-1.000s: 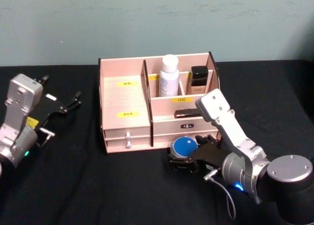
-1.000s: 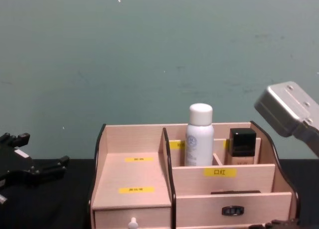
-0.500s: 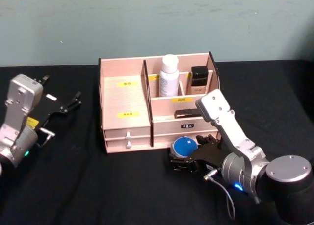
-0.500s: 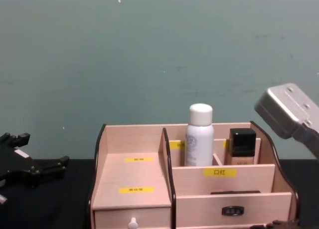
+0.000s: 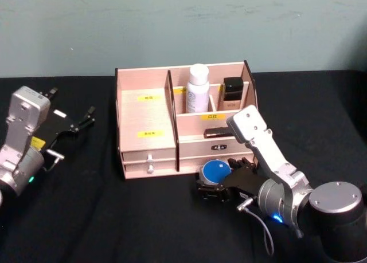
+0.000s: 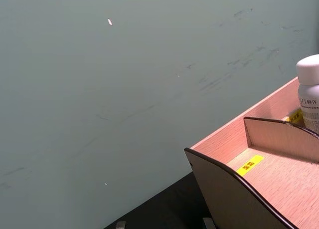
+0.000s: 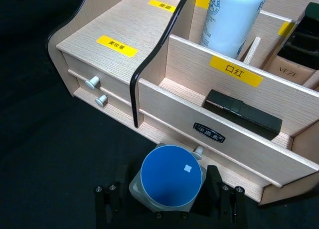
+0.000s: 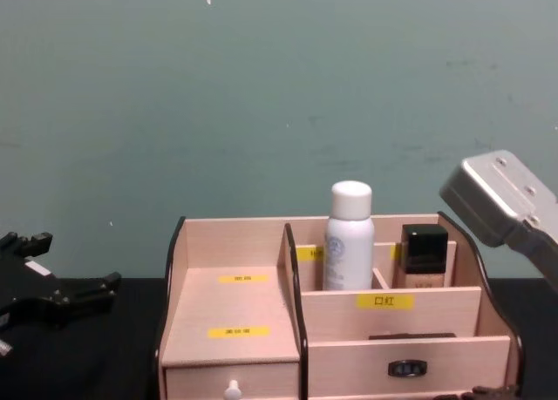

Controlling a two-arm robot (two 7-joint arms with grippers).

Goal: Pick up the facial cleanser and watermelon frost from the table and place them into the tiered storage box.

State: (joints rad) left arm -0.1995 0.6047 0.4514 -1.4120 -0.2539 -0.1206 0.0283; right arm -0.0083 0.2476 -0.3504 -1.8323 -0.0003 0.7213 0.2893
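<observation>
You're looking at a black surface (image 5: pixel 143 217) with the wooden box (image 5: pixel 146 117) at its centre. Left hand (image 5: pixel 71 121) is parked far left, fingers spread, holding nothing. Right hand (image 7: pixel 169 201) is low at the box's front right. White bottle (image 5: pixel 198 91) stands upright in a rear compartment, next to a dark bottle (image 5: pixel 232 93). Blue-lidded jar (image 5: pixel 215 171) is between the right hand's open fingers, just in front of the lower right drawer.
</observation>
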